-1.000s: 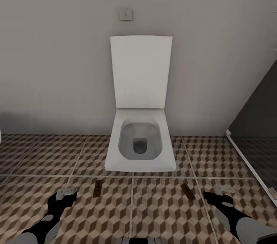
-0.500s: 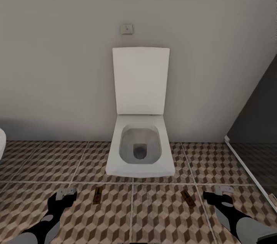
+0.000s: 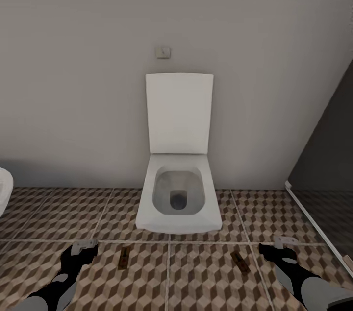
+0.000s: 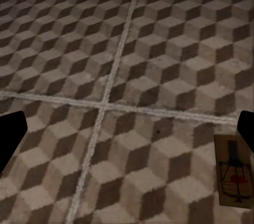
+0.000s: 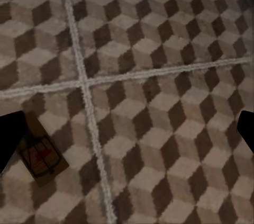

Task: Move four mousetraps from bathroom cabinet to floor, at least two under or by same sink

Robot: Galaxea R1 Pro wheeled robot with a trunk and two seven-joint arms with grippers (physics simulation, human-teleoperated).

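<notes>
Two mousetraps lie flat on the cube-patterned bathroom floor (image 3: 206,281) in front of a toilet, one left of centre (image 3: 125,257) and one right of centre (image 3: 240,261). My left gripper (image 3: 81,248) hovers just left of the left trap, open and empty. My right gripper (image 3: 280,247) hovers just right of the right trap, also open and empty. In the left wrist view a mousetrap (image 4: 233,173) lies beside one black fingertip (image 4: 10,134). In the right wrist view a mousetrap (image 5: 39,158) lies next to a fingertip (image 5: 9,131). The cabinet is out of view.
A white toilet (image 3: 179,193) with its lid raised stands against the grey wall, straight ahead. A dark glass panel (image 3: 323,164) with a pale floor rail runs along the right. A rounded white fixture edge (image 3: 4,193) pokes in at the far left.
The whole view has pulled back and tilted, so the toilet looks smaller and lower in the picture. Both grippers keep the same open pose, and the two traps lie as before.
</notes>
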